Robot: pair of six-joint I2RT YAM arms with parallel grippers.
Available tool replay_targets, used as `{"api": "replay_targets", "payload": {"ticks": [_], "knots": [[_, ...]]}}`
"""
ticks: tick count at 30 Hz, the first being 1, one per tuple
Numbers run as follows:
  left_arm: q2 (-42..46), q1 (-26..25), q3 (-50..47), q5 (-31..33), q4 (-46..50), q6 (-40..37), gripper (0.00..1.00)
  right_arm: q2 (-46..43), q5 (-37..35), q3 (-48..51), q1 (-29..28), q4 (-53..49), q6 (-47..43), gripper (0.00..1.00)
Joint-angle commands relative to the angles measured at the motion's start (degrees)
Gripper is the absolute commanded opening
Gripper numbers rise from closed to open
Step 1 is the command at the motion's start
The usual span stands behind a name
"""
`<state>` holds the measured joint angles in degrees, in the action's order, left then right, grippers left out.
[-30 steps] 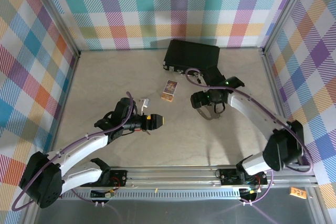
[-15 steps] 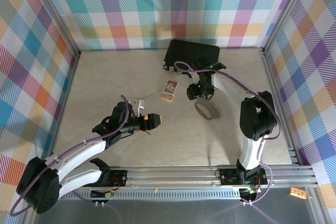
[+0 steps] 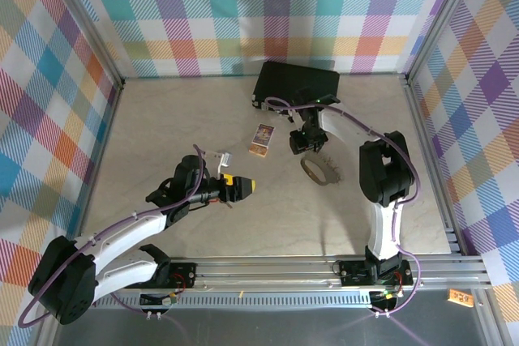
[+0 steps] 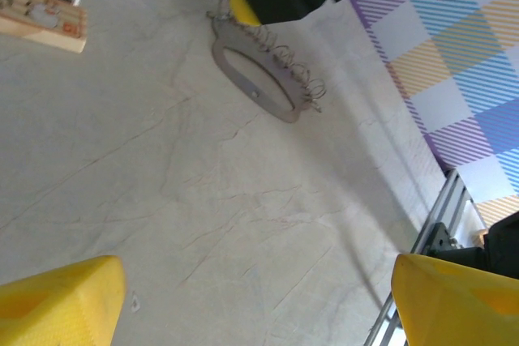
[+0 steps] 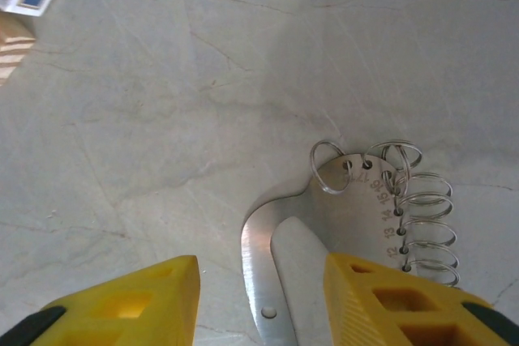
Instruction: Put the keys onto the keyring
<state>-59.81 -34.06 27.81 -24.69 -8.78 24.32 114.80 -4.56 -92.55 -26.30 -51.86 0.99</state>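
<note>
Right of counter [image 3: 162, 119] centre, you will note the keyring [image 3: 319, 171] lying flat, the right fingers [image 3: 306, 144] having come down above it, part open and empty; left fingers [image 3: 240, 188] wide; keys not locatable, so threading has not begun.

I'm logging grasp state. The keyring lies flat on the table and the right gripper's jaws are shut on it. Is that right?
Not quite. The keyring lies flat on the table, but the right gripper has its jaws open above it, not shut on it; the right wrist view shows this.
</note>
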Motion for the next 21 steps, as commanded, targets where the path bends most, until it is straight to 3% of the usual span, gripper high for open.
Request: {"api": "replay_targets", "payload": {"ticks": [1, 21], "knots": [[0.11, -0.43, 0.14, -2.37, -4.41, -1.7, 0.85, 1.57, -1.9, -2.98, 0.03, -2.23, 0.45, 0.43], [1.41, -0.47, -0.83, -1.86, -4.42, -2.75, 0.85, 9.51, -4.83, -10.03, 0.03, -7.31, -2.56, 0.34]]}}
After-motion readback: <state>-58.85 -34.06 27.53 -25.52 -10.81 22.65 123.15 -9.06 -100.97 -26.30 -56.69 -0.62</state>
